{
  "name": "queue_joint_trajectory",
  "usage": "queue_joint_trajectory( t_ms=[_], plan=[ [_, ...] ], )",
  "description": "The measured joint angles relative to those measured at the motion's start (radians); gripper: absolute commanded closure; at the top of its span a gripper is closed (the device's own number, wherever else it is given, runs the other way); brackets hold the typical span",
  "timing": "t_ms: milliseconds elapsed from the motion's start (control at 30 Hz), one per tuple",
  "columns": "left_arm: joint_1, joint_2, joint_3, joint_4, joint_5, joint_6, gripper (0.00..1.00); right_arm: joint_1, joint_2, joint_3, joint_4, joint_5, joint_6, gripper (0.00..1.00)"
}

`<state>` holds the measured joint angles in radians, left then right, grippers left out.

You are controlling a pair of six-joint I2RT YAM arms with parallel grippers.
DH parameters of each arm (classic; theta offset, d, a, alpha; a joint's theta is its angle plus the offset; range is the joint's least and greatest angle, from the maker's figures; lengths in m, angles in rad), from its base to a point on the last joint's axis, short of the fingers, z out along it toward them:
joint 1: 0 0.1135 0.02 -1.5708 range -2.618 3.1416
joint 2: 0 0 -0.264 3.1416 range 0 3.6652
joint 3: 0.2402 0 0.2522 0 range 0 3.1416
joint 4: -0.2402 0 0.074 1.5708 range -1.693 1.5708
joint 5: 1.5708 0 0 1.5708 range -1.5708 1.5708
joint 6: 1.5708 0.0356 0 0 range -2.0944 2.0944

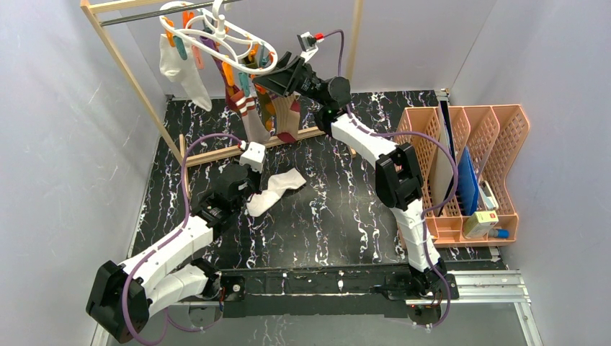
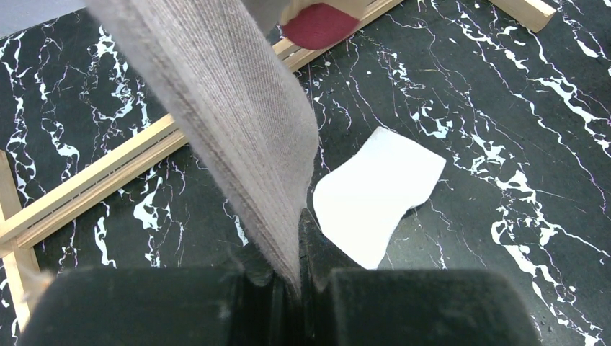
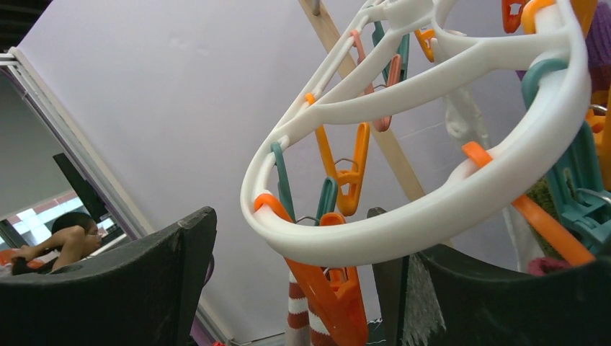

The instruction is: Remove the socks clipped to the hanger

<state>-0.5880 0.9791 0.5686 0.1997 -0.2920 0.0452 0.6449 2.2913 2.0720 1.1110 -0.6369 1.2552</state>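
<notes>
Now, from your left: one wooden rack [image 1: 130,72] stands at the back of the marbled table [image 1: 324,231], and one white hanger [image 3: 403,231] hangs from its bar. In the top view the hanger's oval runs from upper left down to lower right, and it hangs tilted. You have two white socks. The hanging white sock [image 1: 184,72] is clipped at the hanger's left end, cuff up and toe drooping down and right.

Next come the striped socks [image 1: 241,97], bunched under the middle of the hanger. At least three hang there, but they overlap too much for an exact count.

Your left gripper [image 2: 292,252] is clamped on the lower end of one tan sock [image 2: 230,108]. Its long axis rises from the jaws up towards the hanger.

Just right of that gripper the loose white sock [image 1: 277,189] lies flat on the table, its long axis running from lower left to upper right.

Your right gripper [image 3: 295,220] stands wide at the hanger's right end, one finger on each side of the ring, holding nothing. Orange, teal and pink pegs [image 3: 346,173] dangle between the fingers.

Far right sits one peach organiser [image 1: 475,144].
</notes>
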Motion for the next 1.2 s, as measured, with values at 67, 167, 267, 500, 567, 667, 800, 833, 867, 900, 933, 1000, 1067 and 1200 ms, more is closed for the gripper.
queue_joint_trajectory(
  t_ms=[67,167,267,500,567,667,800,833,867,900,933,1000,1067,1200],
  plan=[
    [0.000,0.000,0.000,0.000,0.000,0.000,1.00,0.000,0.002,0.000,0.002,0.005,0.002,0.16],
    [0.000,0.000,0.000,0.000,0.000,0.000,1.00,0.002,0.004,0.000,0.013,0.008,0.002,0.15],
    [0.000,0.000,0.000,0.000,0.000,0.000,1.00,0.003,0.006,-0.005,0.022,0.010,0.003,0.13],
    [0.000,0.003,0.000,0.000,0.001,0.000,1.00,0.009,-0.014,-0.156,0.131,0.051,-0.006,0.02],
    [0.000,0.006,0.000,0.000,0.001,0.000,1.00,0.016,-0.034,-0.204,0.174,0.079,-0.018,0.02],
    [0.000,0.008,0.000,0.001,0.002,0.000,1.00,0.021,-0.060,-0.238,0.218,0.109,-0.028,0.02],
    [0.001,0.008,0.000,0.002,0.002,0.000,1.00,0.021,-0.076,-0.274,0.263,0.150,-0.033,0.02],
    [0.002,0.008,0.000,0.001,0.002,0.000,1.00,0.021,-0.081,-0.292,0.270,0.159,-0.038,0.02],
    [0.002,0.008,0.000,0.001,0.002,0.000,1.00,0.021,-0.091,-0.316,0.275,0.167,-0.047,0.02],
    [0.002,0.008,0.000,0.001,0.002,0.000,1.00,0.021,-0.101,-0.338,0.278,0.173,-0.059,0.02],
    [0.002,0.008,0.000,0.001,0.002,0.000,1.00,0.023,-0.113,-0.356,0.276,0.178,-0.070,0.02],
    [0.002,0.008,0.000,0.002,0.003,0.001,1.00,0.023,-0.137,-0.372,0.247,0.177,-0.098,0.02],
    [0.002,0.008,0.000,0.002,0.003,0.002,1.00,0.022,-0.163,-0.369,0.166,0.158,-0.135,0.02],
    [0.002,0.013,0.000,0.002,0.004,0.005,1.00,0.017,-0.174,-0.280,-0.055,0.106,-0.217,0.02]
  ],
)
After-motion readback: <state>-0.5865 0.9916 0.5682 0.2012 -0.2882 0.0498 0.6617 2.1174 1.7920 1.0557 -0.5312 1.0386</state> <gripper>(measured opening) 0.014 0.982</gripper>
